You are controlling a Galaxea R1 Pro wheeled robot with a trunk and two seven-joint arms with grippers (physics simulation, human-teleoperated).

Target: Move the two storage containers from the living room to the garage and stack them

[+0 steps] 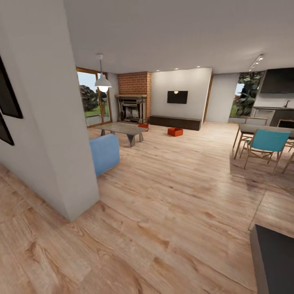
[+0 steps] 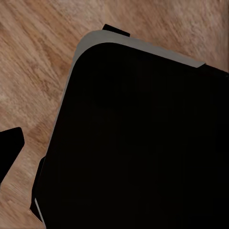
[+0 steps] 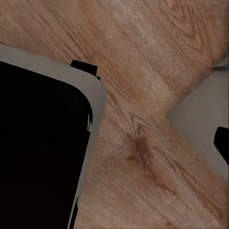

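Observation:
I am looking across the living room's light wood floor (image 1: 163, 204). One orange-red storage container (image 1: 175, 131) sits on the planks far ahead, in front of the low dark TV bench (image 1: 175, 122). The other storage container (image 1: 143, 126) shows partly behind the glass table (image 1: 122, 129), near the brick fireplace (image 1: 132, 107). In the left wrist view one dark fingertip (image 2: 10, 143) sits at the picture's edge, beside my black base (image 2: 143, 138). In the right wrist view a dark fingertip (image 3: 222, 143) also sits at the edge, over a grey surface. Nothing is held. The garage is out of view.
A white wall corner (image 1: 61, 143) juts out close on the left, with the blue sofa (image 1: 105, 153) behind it. A dining table with teal chairs (image 1: 265, 143) stands on the right. A dark cabinet corner (image 1: 273, 261) is near at lower right.

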